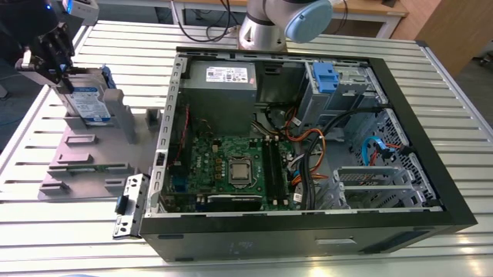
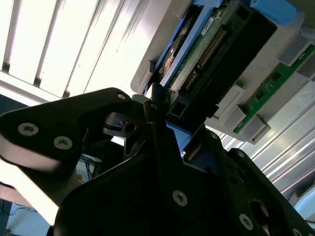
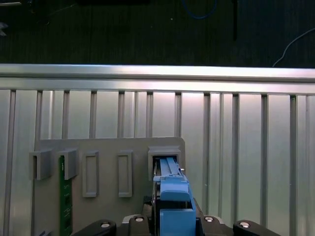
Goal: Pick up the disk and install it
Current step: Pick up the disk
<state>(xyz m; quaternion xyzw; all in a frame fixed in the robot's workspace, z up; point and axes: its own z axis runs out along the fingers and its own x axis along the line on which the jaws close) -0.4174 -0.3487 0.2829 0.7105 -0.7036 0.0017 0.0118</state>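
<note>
The gripper [image 1: 60, 78] is up at the exterior view's left, over a grey holder [image 1: 85, 156] that lies on the metal table [image 1: 138, 40]. It has the disk [image 1: 89, 101] by its top end. The disk stands on its edge, with its blue and white label facing the front of the exterior view. The case is well apart from it, on the exterior view's right.

In the second wrist view the black fingers [image 2: 156, 113] are pressed onto the end of the disk [image 2: 211, 49], one on each side, pinching it. You can see its blue rails and its green underside there.

In the first wrist view the blue edge of the disk [image 3: 172, 196] lines up with a slot in the holder [image 3: 133, 145]. The bottom of the disk looks like it sits in that slot, but it is hard to be sure. A thin green board [image 3: 64, 196] stands in another slot, near the disk but not touching it.
</note>
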